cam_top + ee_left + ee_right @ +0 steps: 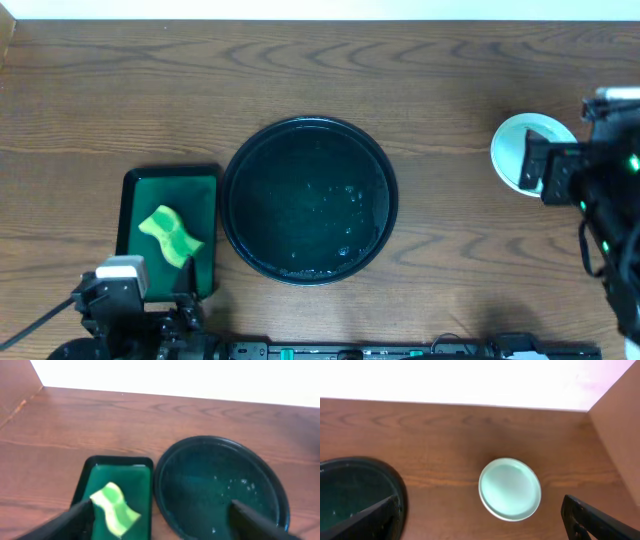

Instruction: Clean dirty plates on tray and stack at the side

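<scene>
your left tool (161,506) hangs released near the sponge (170,235) on the small green tray (135,200); your right tool (480,501) gapes empty near the plates (510,489), seemingly stacked on the tabletop (450,90) well right of the bare black tray (300,200). task looks finished.

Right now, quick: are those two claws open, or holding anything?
Left gripper: open, holding nothing.
Right gripper: open, holding nothing.

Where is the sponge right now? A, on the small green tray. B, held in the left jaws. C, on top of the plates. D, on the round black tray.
A: the sponge lies on the green tray, beside the round black tray, with nothing gripping it.
</scene>
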You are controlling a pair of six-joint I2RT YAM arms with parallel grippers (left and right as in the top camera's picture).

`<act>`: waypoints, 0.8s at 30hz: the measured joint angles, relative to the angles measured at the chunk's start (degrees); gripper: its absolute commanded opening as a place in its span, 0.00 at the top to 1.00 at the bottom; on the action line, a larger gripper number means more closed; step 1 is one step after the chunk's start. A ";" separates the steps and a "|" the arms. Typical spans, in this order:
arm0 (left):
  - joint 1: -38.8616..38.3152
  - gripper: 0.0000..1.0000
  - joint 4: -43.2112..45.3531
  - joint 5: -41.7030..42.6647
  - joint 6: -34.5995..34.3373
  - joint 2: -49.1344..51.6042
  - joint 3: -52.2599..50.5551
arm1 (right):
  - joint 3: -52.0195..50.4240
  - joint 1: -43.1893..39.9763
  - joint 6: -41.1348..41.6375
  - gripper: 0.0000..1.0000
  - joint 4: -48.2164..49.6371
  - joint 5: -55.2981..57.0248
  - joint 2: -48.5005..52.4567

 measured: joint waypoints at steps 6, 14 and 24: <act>0.00 0.11 -7.06 0.00 -1.88 -0.13 0.00 | 0.00 0.00 -0.76 0.01 -1.01 0.15 -2.40; 0.00 0.11 -12.00 0.02 -3.58 -0.13 0.00 | -0.02 0.00 -0.81 0.01 -3.34 0.15 -2.10; 0.00 0.11 -12.00 0.02 -3.74 -0.13 0.00 | -0.02 0.00 -0.81 0.01 -4.35 0.15 -2.10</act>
